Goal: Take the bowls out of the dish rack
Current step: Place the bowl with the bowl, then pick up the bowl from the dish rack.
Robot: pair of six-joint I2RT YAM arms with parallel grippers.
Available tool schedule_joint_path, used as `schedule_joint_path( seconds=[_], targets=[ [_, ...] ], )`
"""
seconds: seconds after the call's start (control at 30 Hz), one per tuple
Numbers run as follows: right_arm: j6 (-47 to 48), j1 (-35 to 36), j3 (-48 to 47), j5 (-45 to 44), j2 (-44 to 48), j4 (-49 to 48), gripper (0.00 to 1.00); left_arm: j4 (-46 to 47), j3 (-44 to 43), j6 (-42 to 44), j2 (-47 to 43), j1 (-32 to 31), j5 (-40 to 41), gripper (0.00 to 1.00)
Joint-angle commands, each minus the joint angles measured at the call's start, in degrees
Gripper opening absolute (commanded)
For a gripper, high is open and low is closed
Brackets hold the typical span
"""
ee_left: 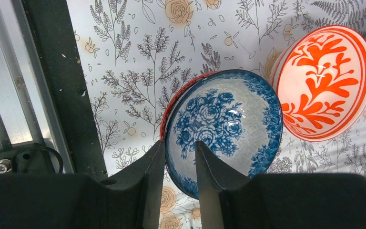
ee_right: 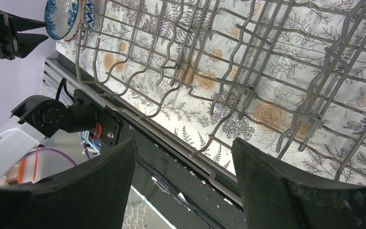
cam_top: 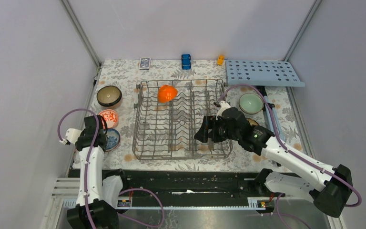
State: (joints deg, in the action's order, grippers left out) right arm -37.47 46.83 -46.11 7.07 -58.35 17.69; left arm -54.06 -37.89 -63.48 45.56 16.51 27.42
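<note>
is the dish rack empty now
No, an orange bowl sits among the tines at the far end of the dish rack.

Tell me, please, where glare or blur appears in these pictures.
Left wrist: small white glare spots on the blue-and-white bowl, pattern sharp. Top external: the orange bowl looks overexposed. Right wrist: dish rack wires sharp, no glare.

Orange bowl [cam_top: 167,93], blue-and-white rose-patterned bowl [ee_left: 224,121], red-on-white leafy bowl [ee_left: 325,82], pale green bowl [cam_top: 250,103] — grey wire rack [cam_top: 181,125], floral-print cloth [ee_left: 138,62].
</note>
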Motion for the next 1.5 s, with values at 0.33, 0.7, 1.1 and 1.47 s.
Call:
schedule_joint_path(
  seconds=[0.33, 0.7, 1.1, 1.47],
  targets=[
    [-0.8, -0.1, -2.8, 0.7, -1.2, -0.8, 0.80, 3.4, 1.2, -0.7, 3.1, 0.3, -0.2, 0.31],
    [-0.3, -0.1, -2.6, 0.3, -0.8, -0.5, 0.80, 1.5, -3.6, 3.1, -1.3, 0.4, 1.0, 0.47],
    [4.7, -0.1, -6.0, -3.8, -1.2, 2.0, 0.80, 12.9, -19.4, 17.2, 0.1, -25.5, -5.4, 0.69],
    [10.2, -0.1, -7.8, -14.1, -3.1, -2.4, 0.80, 24.3, -30.8, 33.4, 15.9, -55.5, -2.3, 0.99]
  ],
)
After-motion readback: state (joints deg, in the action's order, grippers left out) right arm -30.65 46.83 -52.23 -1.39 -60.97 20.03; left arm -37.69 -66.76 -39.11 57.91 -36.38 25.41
